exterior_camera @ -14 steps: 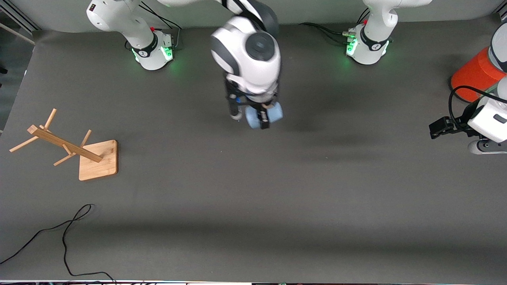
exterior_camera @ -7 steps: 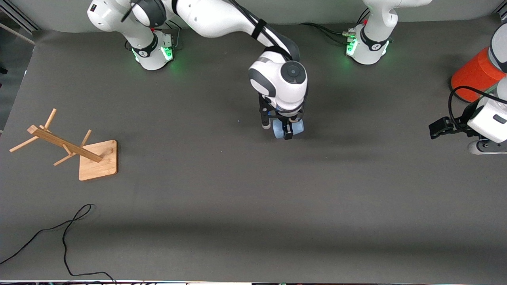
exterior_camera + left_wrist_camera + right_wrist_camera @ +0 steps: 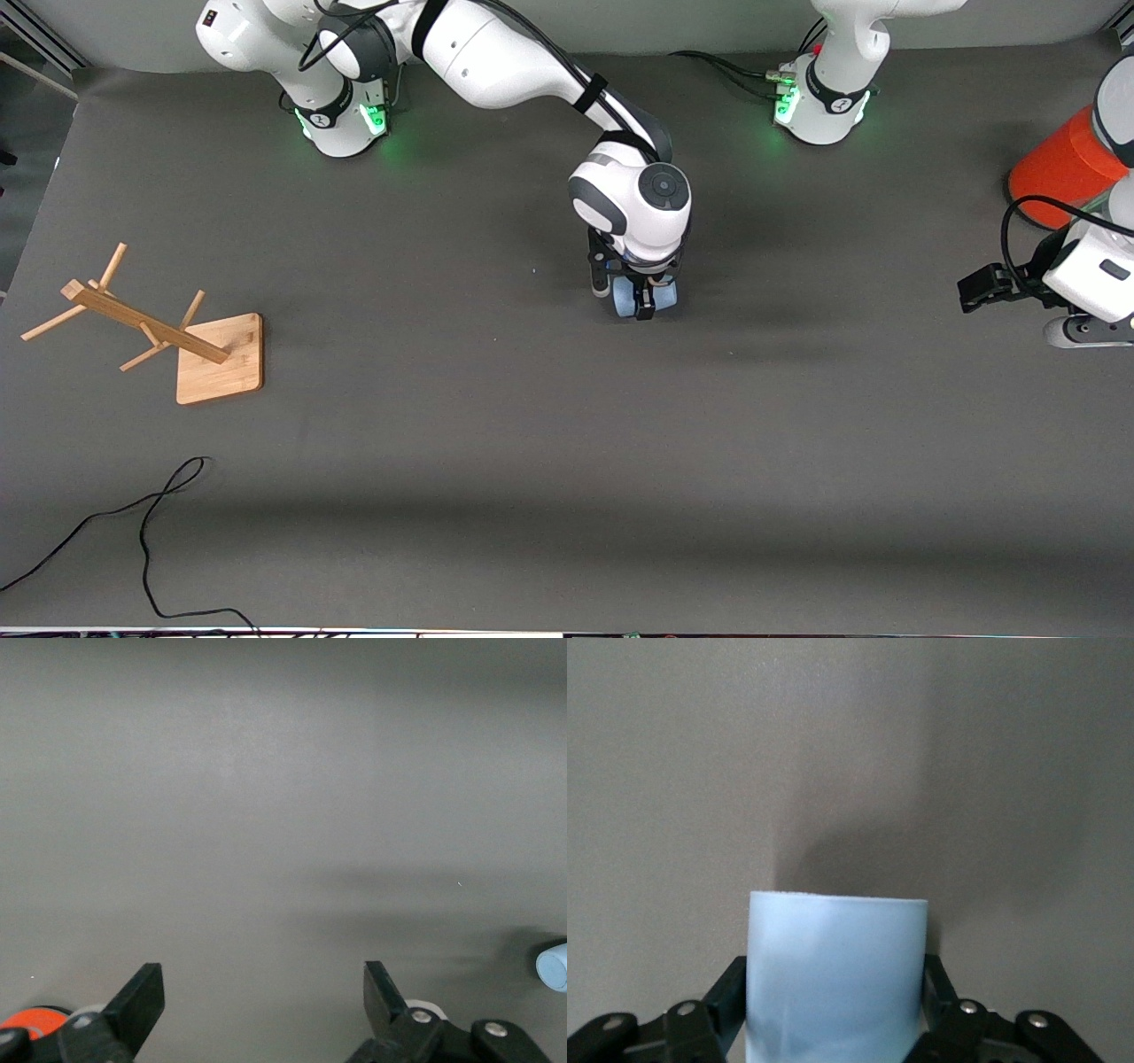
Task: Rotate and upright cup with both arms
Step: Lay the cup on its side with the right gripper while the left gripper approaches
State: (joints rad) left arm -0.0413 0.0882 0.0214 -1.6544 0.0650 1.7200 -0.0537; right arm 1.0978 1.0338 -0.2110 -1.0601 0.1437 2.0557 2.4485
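Right arm reaches over mid-table; right gripper (image 3: 645, 301) clamps the cup (image 3: 640, 297) from both sides, fingers (image 3: 726, 997) flush on its walls, low over the table (image 3: 532, 443). Left gripper (image 3: 983, 288) waits spread wide near the orange cylinder (image 3: 1059, 164).

Two arms (image 3: 496, 53) (image 3: 842, 53), one cup (image 3: 645, 297), one orange cylinder (image 3: 1059, 164), one wooden rack (image 3: 159, 332), one black cable (image 3: 142, 532).

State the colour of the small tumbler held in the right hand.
Pale matte blue tumbler, clearest in the right wrist view.
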